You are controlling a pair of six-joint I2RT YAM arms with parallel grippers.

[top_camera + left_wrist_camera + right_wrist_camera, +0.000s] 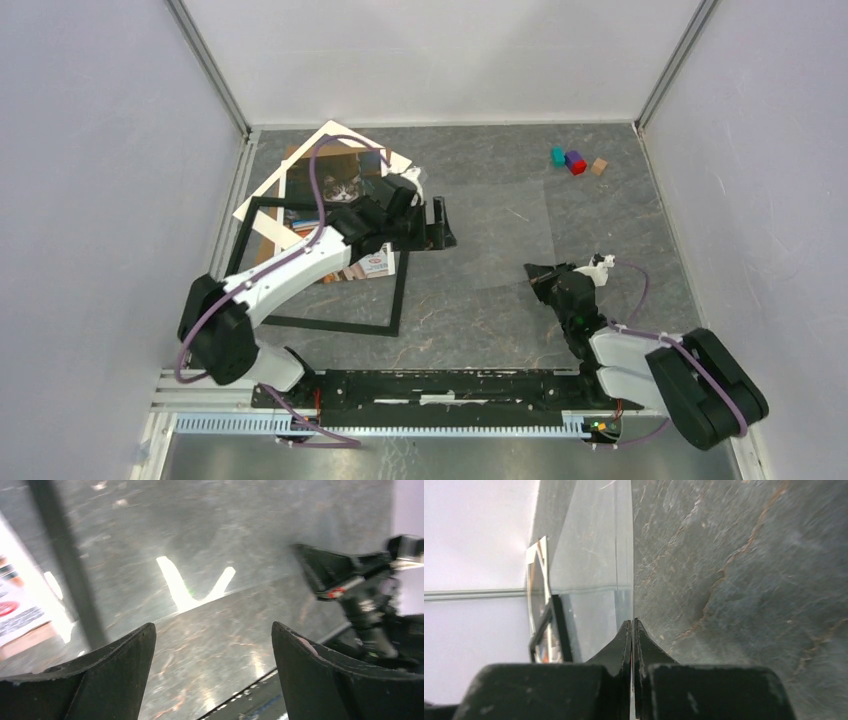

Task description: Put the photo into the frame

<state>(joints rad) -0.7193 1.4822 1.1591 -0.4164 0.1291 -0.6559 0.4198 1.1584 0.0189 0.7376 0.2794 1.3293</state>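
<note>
The photo (pixel 343 188) shows a tabby cat and lies at the left, its top over the frame's far side, with my left arm across it. The frame (pixel 397 298) is a thin black rectangle lying flat at the left; one bar shows in the left wrist view (pixel 65 565). My left gripper (pixel 437 222) (pixel 212 627) is open and empty just right of the frame, over the left edge of a clear sheet (pixel 495 235). My right gripper (pixel 532 270) (pixel 632 622) is shut at the sheet's near right corner; the sheet's edge (pixel 589 580) runs into its fingertips.
A white mat border (pixel 335 135) lies across the photo and a brown board (pixel 268 228) under it by the left wall. Four small blocks (pixel 575 161) sit at the back right. The arms' base rail (pixel 440 385) runs along the near edge.
</note>
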